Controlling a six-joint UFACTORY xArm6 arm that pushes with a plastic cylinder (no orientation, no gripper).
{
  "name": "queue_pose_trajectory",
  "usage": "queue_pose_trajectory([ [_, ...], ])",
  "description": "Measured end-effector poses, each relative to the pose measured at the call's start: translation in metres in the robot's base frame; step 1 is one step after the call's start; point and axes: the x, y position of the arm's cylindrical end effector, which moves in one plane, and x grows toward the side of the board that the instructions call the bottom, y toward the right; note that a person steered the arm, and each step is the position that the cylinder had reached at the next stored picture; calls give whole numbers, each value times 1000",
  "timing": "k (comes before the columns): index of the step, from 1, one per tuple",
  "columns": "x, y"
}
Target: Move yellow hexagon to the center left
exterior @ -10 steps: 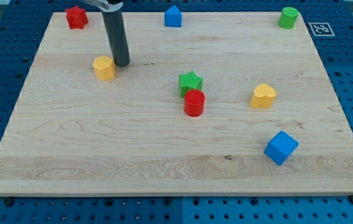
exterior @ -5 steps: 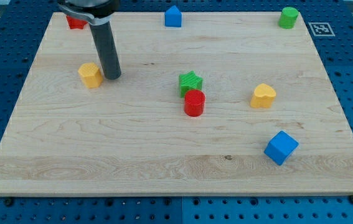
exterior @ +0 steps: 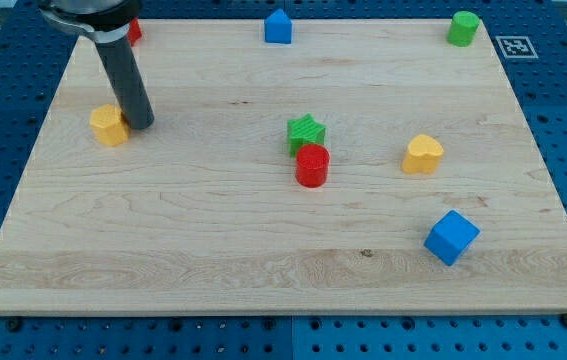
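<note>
No jaws here: my tip touches the yellow hexagon's right side; push gently leftward, centred.

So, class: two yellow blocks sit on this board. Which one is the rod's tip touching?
The yellow hexagon near the view's left edge; my tip sits against its right side. The yellow heart lies far off toward the view's right.

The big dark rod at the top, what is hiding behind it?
Behind the rod's upper end a red block peeks out; most of it is covered, so its shape cannot be told. Lower down, my tip sits against the yellow hexagon, on its right.
</note>
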Motion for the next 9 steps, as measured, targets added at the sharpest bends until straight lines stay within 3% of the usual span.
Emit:
queue_pose_trajectory([
  [7, 14, 30],
  [9, 14, 3],
])
